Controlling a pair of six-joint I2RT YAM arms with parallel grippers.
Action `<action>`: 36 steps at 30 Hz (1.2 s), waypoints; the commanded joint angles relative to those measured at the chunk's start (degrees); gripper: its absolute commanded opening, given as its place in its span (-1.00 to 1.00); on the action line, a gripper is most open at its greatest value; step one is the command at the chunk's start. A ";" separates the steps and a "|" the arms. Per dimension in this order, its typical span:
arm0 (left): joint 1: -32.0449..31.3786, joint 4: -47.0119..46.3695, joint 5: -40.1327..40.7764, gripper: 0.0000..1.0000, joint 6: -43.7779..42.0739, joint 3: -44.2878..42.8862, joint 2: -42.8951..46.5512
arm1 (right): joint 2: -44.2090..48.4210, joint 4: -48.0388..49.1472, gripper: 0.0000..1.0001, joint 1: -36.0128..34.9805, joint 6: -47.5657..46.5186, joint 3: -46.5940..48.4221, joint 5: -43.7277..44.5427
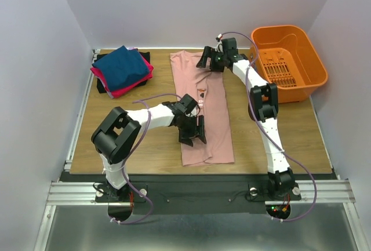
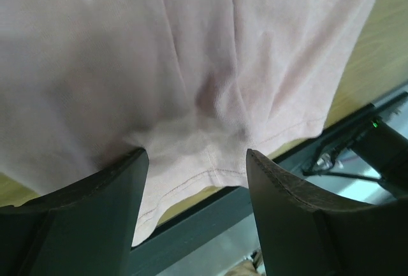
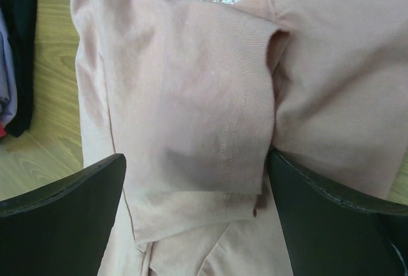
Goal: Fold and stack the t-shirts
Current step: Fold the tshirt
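Folding the dusty-pink cloth t-shirt (image 1: 214, 123) lying lengthwise on the wooden counter (image 1: 307, 141), hovering with left claw (image 1: 195, 134) spread apart near its hem and right claw (image 1: 207, 61) spread apart over its sleeve, likely needing pinching next.

Wooden table (image 1: 156, 149), pink t-shirt (image 1: 214, 129) mid-table, folded tee stack (image 1: 122, 68) (navy on top) left, orange basket (image 1: 279, 29) right.
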State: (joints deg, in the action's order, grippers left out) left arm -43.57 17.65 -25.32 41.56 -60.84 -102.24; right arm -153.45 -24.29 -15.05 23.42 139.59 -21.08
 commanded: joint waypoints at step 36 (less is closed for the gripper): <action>-18.21 5.82 33.76 0.52 25.93 22.16 32.72 | 91.40 -14.90 0.76 -10.35 12.09 -100.91 9.74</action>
State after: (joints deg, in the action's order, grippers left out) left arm -60.18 24.60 5.91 61.17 -40.51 -71.22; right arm -63.66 -37.12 -25.47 32.95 40.58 -13.50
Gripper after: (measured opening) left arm 0.772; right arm 0.900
